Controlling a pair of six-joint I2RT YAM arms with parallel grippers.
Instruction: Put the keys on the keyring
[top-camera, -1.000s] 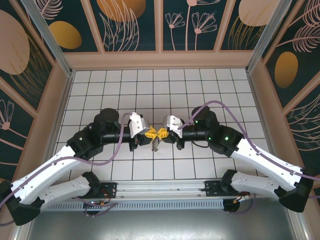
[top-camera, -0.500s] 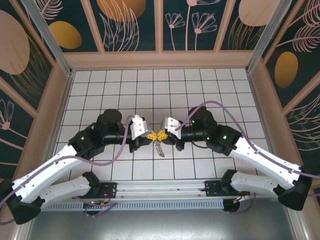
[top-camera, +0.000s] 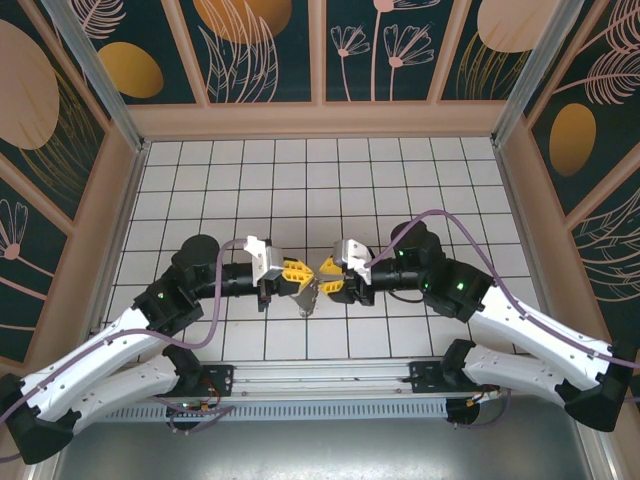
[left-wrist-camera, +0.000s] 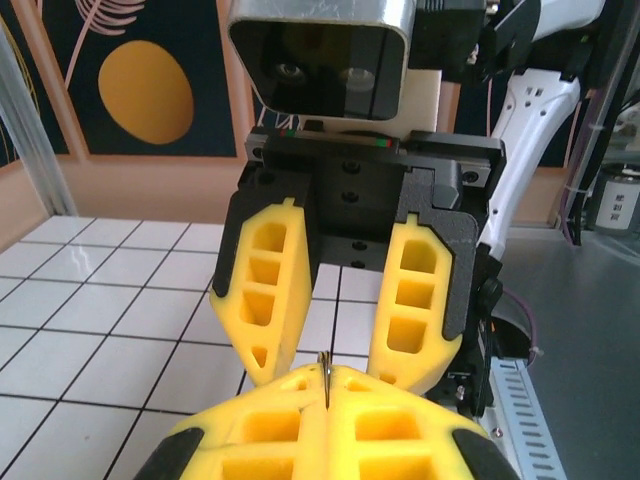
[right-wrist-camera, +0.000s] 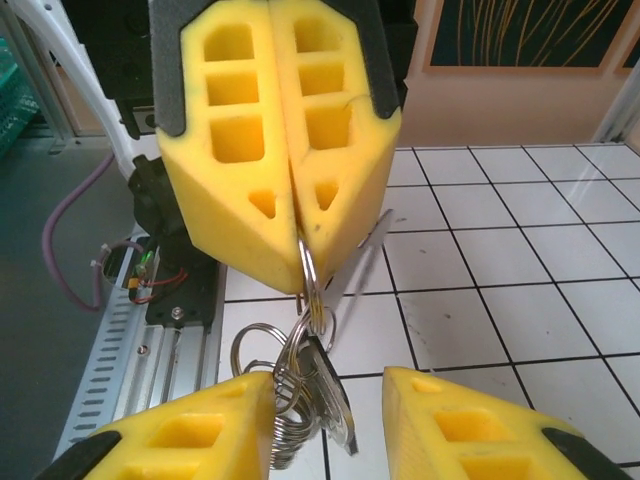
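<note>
Under the left gripper (right-wrist-camera: 297, 280), squeezed on the thin keyring (right-wrist-camera: 304, 268), the keys (right-wrist-camera: 330, 405) dangled and looked light and slippery, best pinched flat by the spread-apart right gripper (right-wrist-camera: 325, 382)

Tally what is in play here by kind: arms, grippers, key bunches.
Arms: 2, left arm and right arm
Grippers: 2, left gripper shut on the bunch's top ring, right gripper open
Key bunch: 1, dangling keys and rings
Total: 5
</note>
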